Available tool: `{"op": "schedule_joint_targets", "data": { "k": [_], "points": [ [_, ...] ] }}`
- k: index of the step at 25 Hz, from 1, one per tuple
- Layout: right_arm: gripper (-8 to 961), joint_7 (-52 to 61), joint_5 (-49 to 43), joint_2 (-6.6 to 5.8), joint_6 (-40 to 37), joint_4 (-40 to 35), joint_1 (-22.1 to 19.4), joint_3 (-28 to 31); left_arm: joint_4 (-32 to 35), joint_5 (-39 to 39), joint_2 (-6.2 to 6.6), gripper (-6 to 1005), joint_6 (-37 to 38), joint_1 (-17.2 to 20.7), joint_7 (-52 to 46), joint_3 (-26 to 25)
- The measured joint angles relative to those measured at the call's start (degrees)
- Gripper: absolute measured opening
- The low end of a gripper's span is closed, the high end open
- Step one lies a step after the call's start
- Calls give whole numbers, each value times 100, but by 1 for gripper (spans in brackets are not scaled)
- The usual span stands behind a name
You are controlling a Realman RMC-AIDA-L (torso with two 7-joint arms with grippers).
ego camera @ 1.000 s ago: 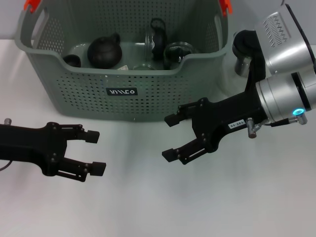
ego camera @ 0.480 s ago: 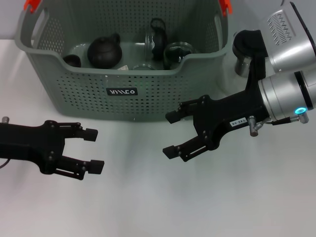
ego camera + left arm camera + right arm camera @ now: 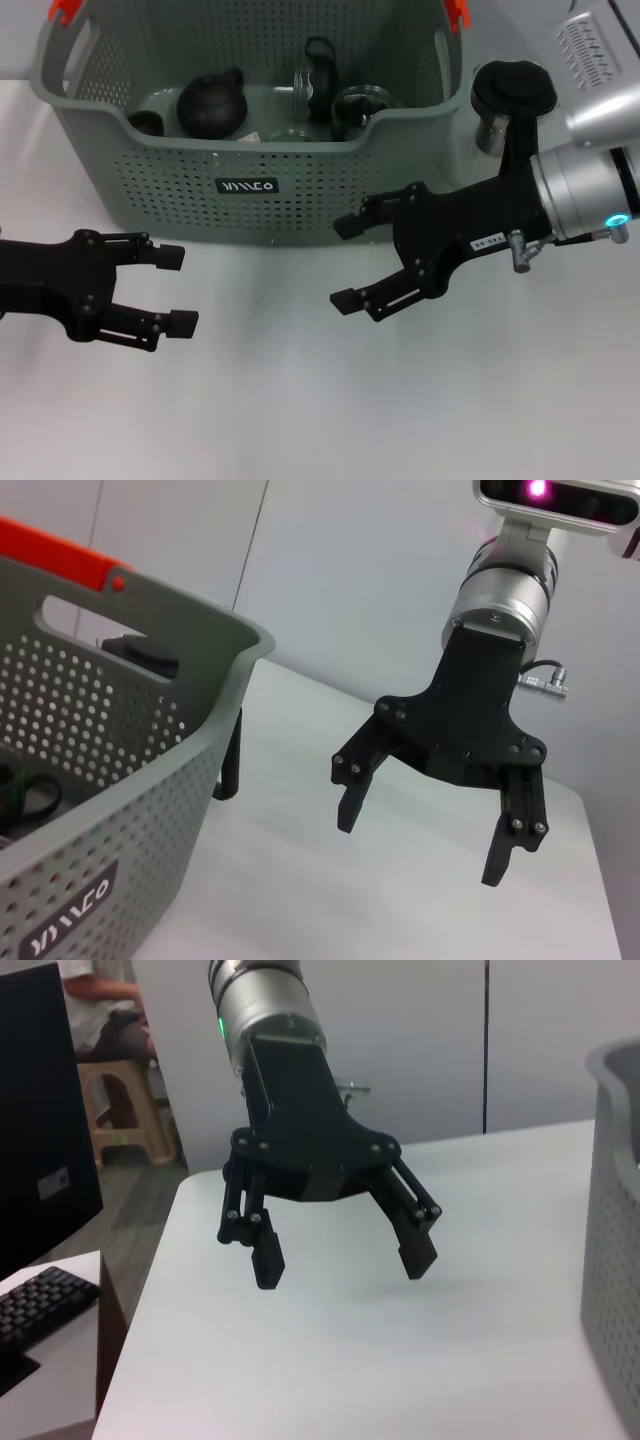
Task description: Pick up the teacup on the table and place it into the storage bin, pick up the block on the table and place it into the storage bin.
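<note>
White table (image 3: 320, 420), bare in front. Left gripper (image 3: 172, 289) and right gripper (image 3: 352, 262) are held low before the bin (image 3: 250, 190) — both spread wide, nothing gripped. No teacup or block seen outside; dark crockery lies inside — task judged near done.

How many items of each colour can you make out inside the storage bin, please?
Dark items: 2, a round teapot and a small cup.
Clear glass items: 3, at and.
Total: 5 in the storage bin.
</note>
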Motion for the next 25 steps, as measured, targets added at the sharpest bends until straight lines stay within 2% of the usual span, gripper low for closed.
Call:
{"op": "schedule_joint_targets", "data": {
  "k": [10, 16, 25],
  "points": [
    [947, -520, 614, -17, -166, -59, -277, 15, 74, -504, -48, 951, 178, 11, 420, -269],
    [947, -609, 692, -20, -446, -71, -286, 111, 218, -947, 14, 951, 441, 21, 552, -326],
    [947, -687, 722, -51, -789, -77, -302, 422, 230, -1042, 75, 952, 547, 21, 460, -294]
  ]
}}
